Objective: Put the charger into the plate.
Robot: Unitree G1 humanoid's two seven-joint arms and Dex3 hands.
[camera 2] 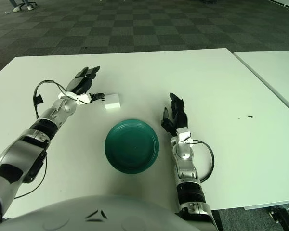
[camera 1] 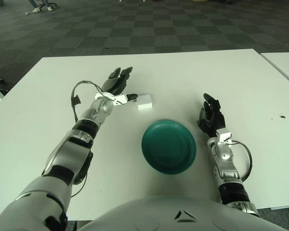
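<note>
A small white charger (camera 1: 144,101) lies flat on the white table (camera 1: 48,125), just beyond the dark green plate (camera 1: 169,146). My left hand (camera 1: 119,85) is stretched out to the charger's left, fingers spread, with the thumb tip close to or touching the charger's left end. It holds nothing. My right hand (camera 1: 211,115) shows to the right of the plate with its fingers loosely extended and nothing in them.
A second white table (camera 1: 284,65) stands at the right, separated by a narrow gap. A small dark speck (camera 1: 282,116) marks the table at the far right. Checkered carpet lies beyond the far edge.
</note>
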